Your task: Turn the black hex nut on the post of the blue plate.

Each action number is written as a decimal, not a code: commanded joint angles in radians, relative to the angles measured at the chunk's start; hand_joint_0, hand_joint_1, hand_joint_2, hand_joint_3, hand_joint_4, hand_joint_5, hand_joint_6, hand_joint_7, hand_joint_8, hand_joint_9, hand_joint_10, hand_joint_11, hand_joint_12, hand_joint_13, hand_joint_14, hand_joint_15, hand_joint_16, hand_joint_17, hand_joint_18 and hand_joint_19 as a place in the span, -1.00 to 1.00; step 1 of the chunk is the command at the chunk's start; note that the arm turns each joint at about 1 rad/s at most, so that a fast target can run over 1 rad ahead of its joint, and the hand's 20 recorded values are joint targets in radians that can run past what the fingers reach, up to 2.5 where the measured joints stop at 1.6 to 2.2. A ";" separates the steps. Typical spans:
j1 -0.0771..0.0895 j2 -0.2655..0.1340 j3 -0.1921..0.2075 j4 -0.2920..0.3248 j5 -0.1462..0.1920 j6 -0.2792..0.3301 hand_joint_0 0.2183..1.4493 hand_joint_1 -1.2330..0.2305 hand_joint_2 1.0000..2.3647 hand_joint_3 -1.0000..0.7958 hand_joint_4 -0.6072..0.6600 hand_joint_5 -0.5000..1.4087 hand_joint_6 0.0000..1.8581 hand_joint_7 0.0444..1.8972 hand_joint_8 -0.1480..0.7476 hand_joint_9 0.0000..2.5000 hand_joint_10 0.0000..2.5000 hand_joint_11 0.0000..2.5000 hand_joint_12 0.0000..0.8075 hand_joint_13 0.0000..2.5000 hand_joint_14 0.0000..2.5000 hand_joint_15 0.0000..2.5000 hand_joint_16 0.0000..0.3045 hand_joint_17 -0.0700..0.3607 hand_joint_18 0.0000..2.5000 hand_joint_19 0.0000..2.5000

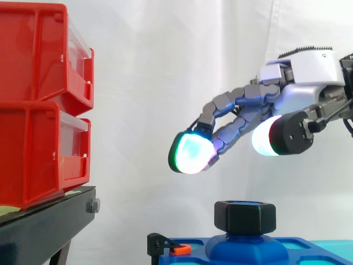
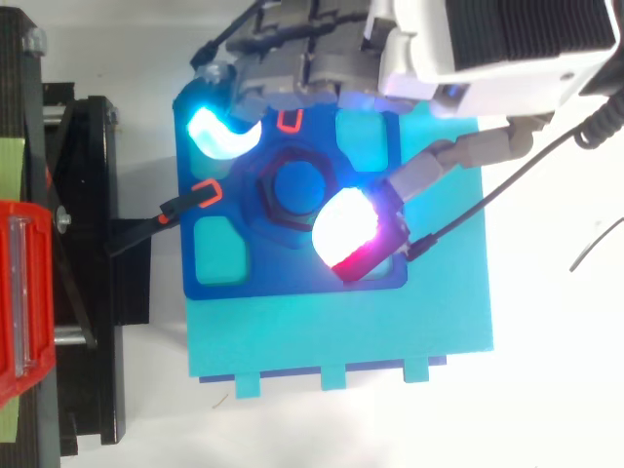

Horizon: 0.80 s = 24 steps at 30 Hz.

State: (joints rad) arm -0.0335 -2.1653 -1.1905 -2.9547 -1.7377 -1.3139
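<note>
A black hex nut (image 1: 245,216) (image 2: 281,195) sits on the blue post of the blue plate (image 1: 251,249) (image 2: 222,283). My hand (image 1: 300,74) (image 2: 468,44) hovers above the nut, clear of it by a visible gap in the side view. Its fingers (image 1: 237,113) stretch out nearly straight and slope down to the left, glowing pads at their tips. The thumb pad (image 2: 343,232) hangs over the nut's right side in the top view. Nothing is held.
Two stacked red bins (image 1: 44,105) stand on a black stand (image 1: 47,218) at the left. A black clamp with orange tips (image 1: 168,245) (image 2: 195,200) sits at the plate's left edge. The plate rests on a cyan base (image 2: 341,331).
</note>
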 commanded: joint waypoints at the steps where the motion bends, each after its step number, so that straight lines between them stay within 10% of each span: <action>1: 0.015 -0.010 0.005 0.000 0.020 -0.007 -0.46 0.06 -1.00 -0.44 0.35 -0.68 -0.46 -0.27 -0.05 -0.54 -1.00 -1.00 -0.26 -0.62 -1.00 -0.91 -0.79 -0.35 -0.76 -0.76; 11: 0.075 -0.036 0.005 0.006 0.081 0.004 -0.54 0.20 -1.00 -0.44 0.34 -0.68 -0.46 -0.27 -0.05 -0.58 -1.00 -1.00 -0.22 -0.70 -1.00 -0.95 -0.75 -0.28 -0.79 -0.80; 24: 0.106 -0.037 0.003 -0.026 0.107 0.008 -0.61 0.35 -1.00 -0.44 0.34 -0.69 -0.46 -0.31 -0.09 -0.72 -1.00 -1.00 -0.21 -0.85 -1.00 -1.00 -0.71 -0.22 -0.91 -0.89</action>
State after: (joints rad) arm 0.0690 -2.2020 -1.1865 -2.9781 -1.6302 -1.3071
